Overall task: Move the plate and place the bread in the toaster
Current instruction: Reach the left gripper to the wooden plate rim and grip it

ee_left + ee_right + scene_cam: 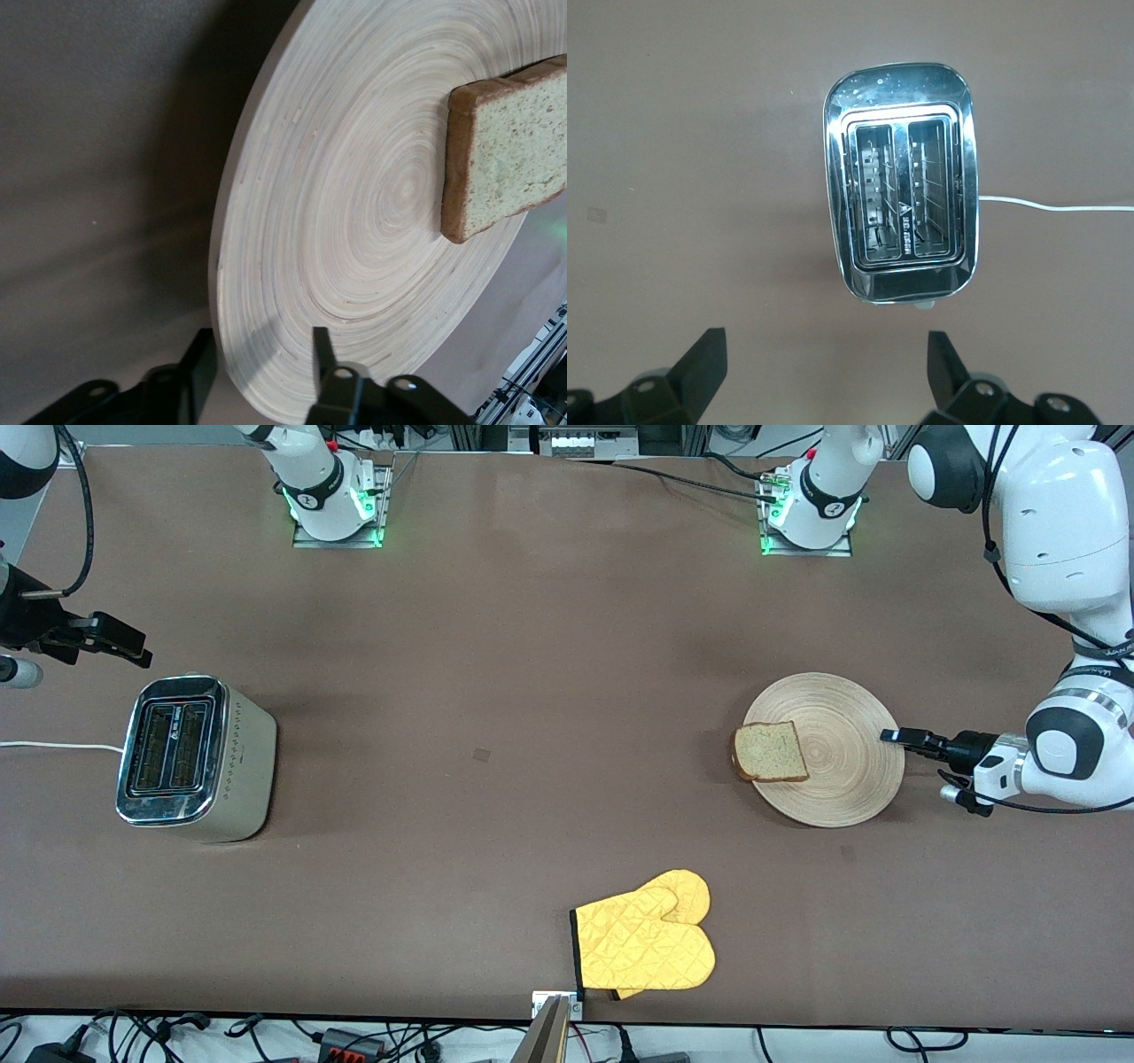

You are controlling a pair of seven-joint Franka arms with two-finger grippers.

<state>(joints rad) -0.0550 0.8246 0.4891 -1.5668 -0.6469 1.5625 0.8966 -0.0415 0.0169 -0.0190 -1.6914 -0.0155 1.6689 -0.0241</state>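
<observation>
A brown matte table (532, 691) fills the scene, with cables strung along its edge nearest the front camera. The plate (842, 717) lies flat toward the left arm's end of the table, about midway between the robots' edge and the camera's edge. The bread (770, 752) rests on the plate at the rim facing the right arm's end, one crust edge overhanging slightly. The left gripper (890, 736) sits low at the plate's rim facing the left arm's end of the table, its fingers spread with the rim between them, not clamped. The toaster (190, 757) stands upright near the right arm's end, both slots empty, its white cord (53, 745) trailing toward that end's edge. The right gripper (133, 652) hovers beside the toaster with its jaws wide apart. A yellow oven mitt (647, 939) lies near the camera's edge.
</observation>
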